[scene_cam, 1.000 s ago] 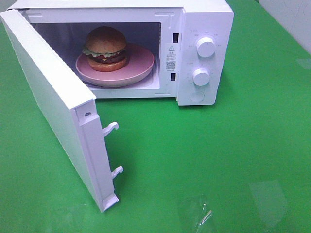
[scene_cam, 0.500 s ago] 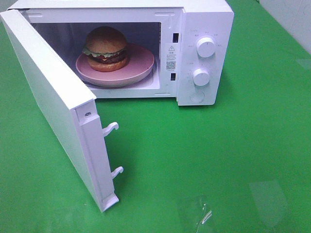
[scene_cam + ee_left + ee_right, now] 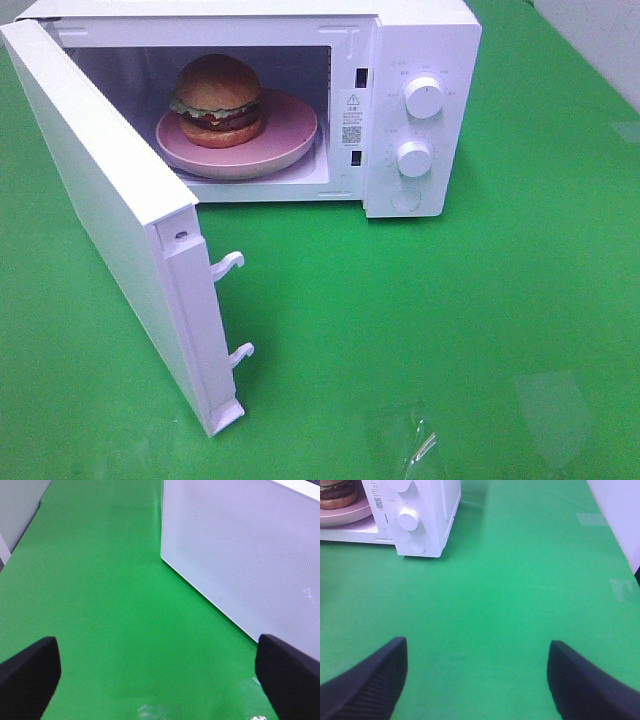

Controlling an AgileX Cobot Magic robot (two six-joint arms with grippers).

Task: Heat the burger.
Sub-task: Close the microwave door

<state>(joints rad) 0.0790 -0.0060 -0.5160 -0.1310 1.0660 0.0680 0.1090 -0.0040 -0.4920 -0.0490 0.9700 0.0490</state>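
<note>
The burger (image 3: 218,100) with its brown bun and green lettuce sits on a pink plate (image 3: 290,135) inside the white microwave (image 3: 425,40), whose door (image 3: 110,215) hangs wide open to the left. Neither arm shows in the exterior high view. In the left wrist view my left gripper (image 3: 160,672) is open over bare green cloth, with the door's outer face (image 3: 240,555) close ahead of it. My right gripper (image 3: 477,677) is open too, well back from the microwave's dial panel (image 3: 409,519); a slice of the burger (image 3: 337,492) and plate shows at that view's corner.
The table is covered in green cloth (image 3: 480,320). Two white dials (image 3: 424,97) and a round button sit on the microwave's right panel. The door's two latch hooks (image 3: 232,265) stick out from its free edge. A pale wall (image 3: 600,30) borders the far right.
</note>
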